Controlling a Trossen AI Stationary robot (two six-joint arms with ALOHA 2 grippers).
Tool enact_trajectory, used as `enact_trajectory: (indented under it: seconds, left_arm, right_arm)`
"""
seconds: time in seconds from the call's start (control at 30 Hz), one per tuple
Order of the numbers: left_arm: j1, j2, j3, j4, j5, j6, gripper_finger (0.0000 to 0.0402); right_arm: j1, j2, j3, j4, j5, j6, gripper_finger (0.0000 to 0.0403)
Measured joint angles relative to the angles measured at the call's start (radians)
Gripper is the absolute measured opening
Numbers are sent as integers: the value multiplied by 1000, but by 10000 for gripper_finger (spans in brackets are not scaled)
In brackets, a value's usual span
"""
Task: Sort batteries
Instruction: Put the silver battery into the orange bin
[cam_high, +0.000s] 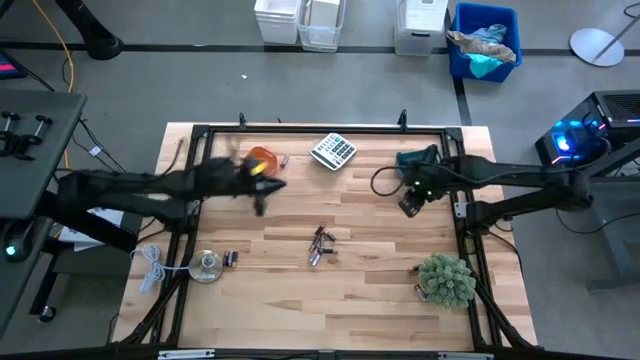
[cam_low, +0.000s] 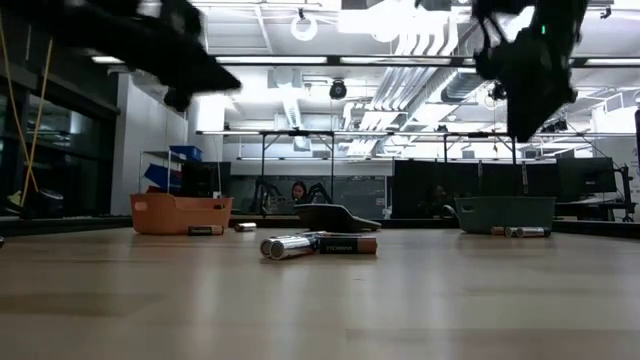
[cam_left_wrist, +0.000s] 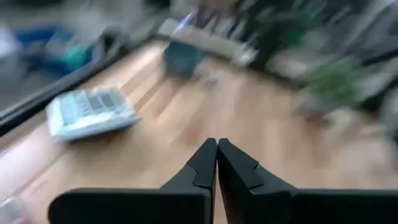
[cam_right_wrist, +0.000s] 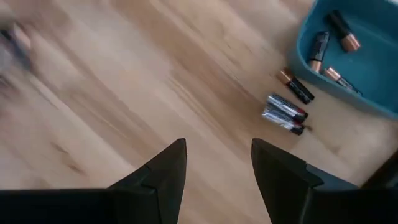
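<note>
1. My left gripper (cam_high: 262, 190) hung over the desk (cam_high: 300, 300) just beside the orange bowl (cam_high: 262, 159), on its near side. The centre batteries (cam_high: 320, 245) lay apart from it, toward the desk's middle and nearer the front edge.
2. My right gripper (cam_high: 410, 203) hung just in front of the teal bowl (cam_high: 420, 160), on the desk's right. The same centre batteries lay off to its left and nearer the front.
3. The right wrist view showed three loose batteries (cam_right_wrist: 289, 106) on the wood just outside the teal bowl (cam_right_wrist: 367, 81), ahead of my right gripper (cam_right_wrist: 217, 165), with more batteries (cam_right_wrist: 329, 43) lying inside the bowl. The high view was too coarse to show any of these.
4. The low view showed the centre batteries (cam_low: 320, 244) lying flat, one silvery and one dark with a copper end, with the orange bowl (cam_low: 180, 214) and teal bowl (cam_low: 505, 213) behind them. Both arms were up off the wood there.
5. The high view showed the calculator (cam_high: 333, 151), the round clear disc (cam_high: 207, 265) with a battery beside it (cam_high: 231, 258), and the green plant (cam_high: 446, 279).
6. The left wrist view showed my left gripper (cam_left_wrist: 216, 155) closed, fingertips (cam_left_wrist: 205, 165) meeting, holding nothing. The calculator (cam_left_wrist: 90, 112) lay ahead of it.
7. My right gripper stood open, a clear gap between the fingers (cam_right_wrist: 168, 171), nothing held, touching nothing.
</note>
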Motion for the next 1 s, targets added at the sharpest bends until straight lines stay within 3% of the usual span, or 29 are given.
enact_trajectory:
  seconds: [0.1, 0.17, 0.33, 0.63, 1.0]
  left_arm:
    - [76, 135, 171, -166, 16, -64, 13]
    - [122, 196, 261, -240, 79, -112, 21]
    - [196, 242, 378, -246, 199, -196, 46]
    - [264, 188, 393, -169, 209, -309, 106]
    - [267, 151, 393, -169, 208, -300, 147]
  right_arm:
    - [-56, 52, -71, 52, -3, -132, 176]
    - [-86, 91, -116, 99, -3, -192, 176]
    - [-142, 203, -173, 140, 61, -245, 176]
    - [-202, 351, -173, 177, 71, -327, 176]
    - [-246, 419, -172, 249, 60, -380, 176]
